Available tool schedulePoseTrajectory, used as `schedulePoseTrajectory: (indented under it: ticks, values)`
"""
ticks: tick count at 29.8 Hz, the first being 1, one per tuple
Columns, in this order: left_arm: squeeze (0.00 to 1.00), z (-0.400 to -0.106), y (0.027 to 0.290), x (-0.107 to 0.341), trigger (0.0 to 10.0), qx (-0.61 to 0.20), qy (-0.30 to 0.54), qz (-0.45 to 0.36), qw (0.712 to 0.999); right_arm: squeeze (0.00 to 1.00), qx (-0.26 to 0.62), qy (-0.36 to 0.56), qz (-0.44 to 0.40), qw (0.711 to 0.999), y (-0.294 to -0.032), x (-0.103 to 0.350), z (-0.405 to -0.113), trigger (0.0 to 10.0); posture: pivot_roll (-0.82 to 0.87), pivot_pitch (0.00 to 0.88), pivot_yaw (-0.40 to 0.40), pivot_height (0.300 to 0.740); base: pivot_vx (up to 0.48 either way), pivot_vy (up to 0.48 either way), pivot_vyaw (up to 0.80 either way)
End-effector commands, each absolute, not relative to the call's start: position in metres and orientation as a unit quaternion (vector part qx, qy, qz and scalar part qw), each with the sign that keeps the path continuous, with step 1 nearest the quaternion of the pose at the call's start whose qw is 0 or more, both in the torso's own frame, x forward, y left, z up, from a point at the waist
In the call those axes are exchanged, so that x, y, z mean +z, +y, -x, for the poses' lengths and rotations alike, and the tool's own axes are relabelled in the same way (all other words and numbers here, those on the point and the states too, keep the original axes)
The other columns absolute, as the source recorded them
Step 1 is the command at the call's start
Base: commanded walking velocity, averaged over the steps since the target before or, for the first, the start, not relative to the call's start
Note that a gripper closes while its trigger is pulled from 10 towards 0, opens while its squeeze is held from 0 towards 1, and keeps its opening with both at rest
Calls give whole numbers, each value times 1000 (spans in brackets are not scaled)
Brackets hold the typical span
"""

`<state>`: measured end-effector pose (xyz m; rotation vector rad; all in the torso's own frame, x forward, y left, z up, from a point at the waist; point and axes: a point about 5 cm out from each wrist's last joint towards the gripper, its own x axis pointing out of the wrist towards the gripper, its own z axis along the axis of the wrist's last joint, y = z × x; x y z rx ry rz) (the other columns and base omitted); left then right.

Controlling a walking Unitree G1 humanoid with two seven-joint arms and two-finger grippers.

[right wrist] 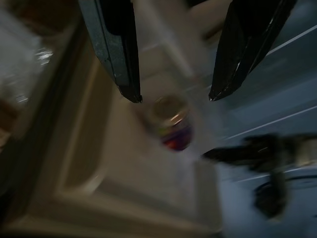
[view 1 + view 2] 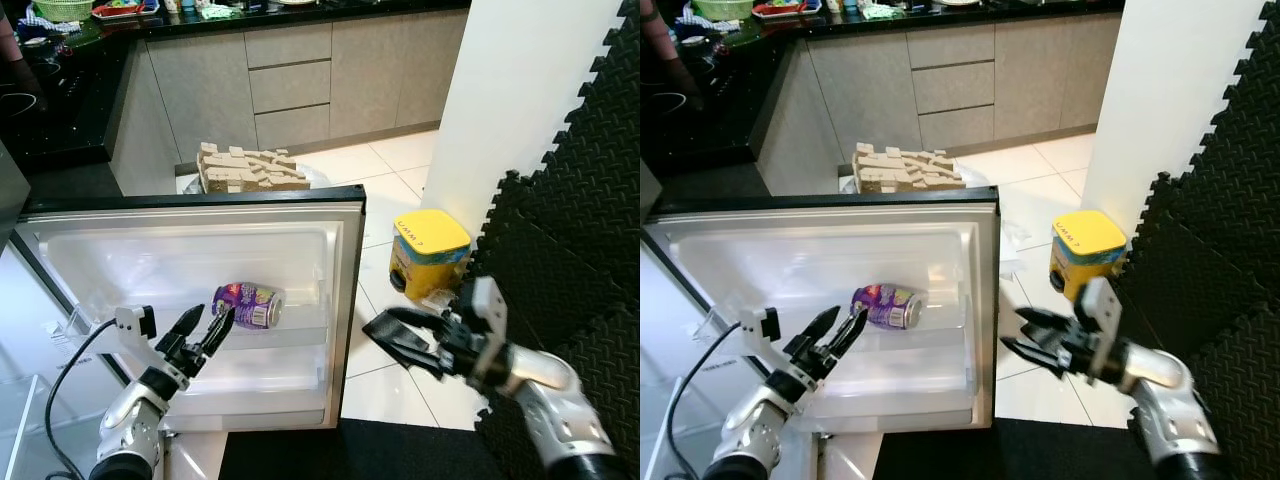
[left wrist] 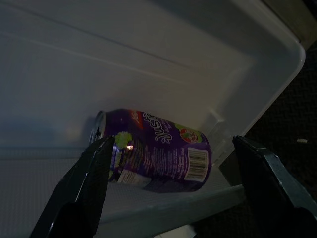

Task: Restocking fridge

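Observation:
A purple drink can (image 2: 248,304) lies on its side on a shelf of the open fridge door (image 2: 200,300). My left gripper (image 2: 205,335) is open just in front of the can, its black fingers (image 3: 94,183) apart on either side of the can (image 3: 151,151) without touching it. My right gripper (image 2: 395,335) hangs open past the door's right edge, holding nothing. In the right wrist view the can (image 1: 173,126) appears blurred beyond the two fingers (image 1: 116,49).
A yellow-lidded tin (image 2: 428,252) stands on the tiled floor to the right of the door. A cardboard tray (image 2: 250,168) rests behind the door. Black foam padding (image 2: 580,200) covers the right wall. Kitchen cabinets (image 2: 290,85) stand at the back.

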<state>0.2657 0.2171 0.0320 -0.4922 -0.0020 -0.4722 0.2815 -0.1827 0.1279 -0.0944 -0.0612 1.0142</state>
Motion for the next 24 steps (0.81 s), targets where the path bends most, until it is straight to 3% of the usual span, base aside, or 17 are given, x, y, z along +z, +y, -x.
schedulePoseTrajectory:
  ticks: [1,11,14,24]
  values:
    - [0,-239,225,0,10000,-190,78,267,942,0,489,-19,54,870,-172,123,-284,10000,-78,1,25,740,0,0,0]
    - [0,-213,227,-24,10000,-146,128,289,937,0,522,-18,52,851,-148,124,-289,10000,-78,5,16,740,0,0,0]
    - [0,-217,229,-14,10000,-169,75,322,928,0,533,-18,48,844,-142,123,-289,10000,-72,5,10,740,0,0,0]
    - [0,-263,225,50,10000,-250,-77,285,922,0,533,-9,46,845,-145,118,-286,10000,-66,4,6,740,0,0,0]
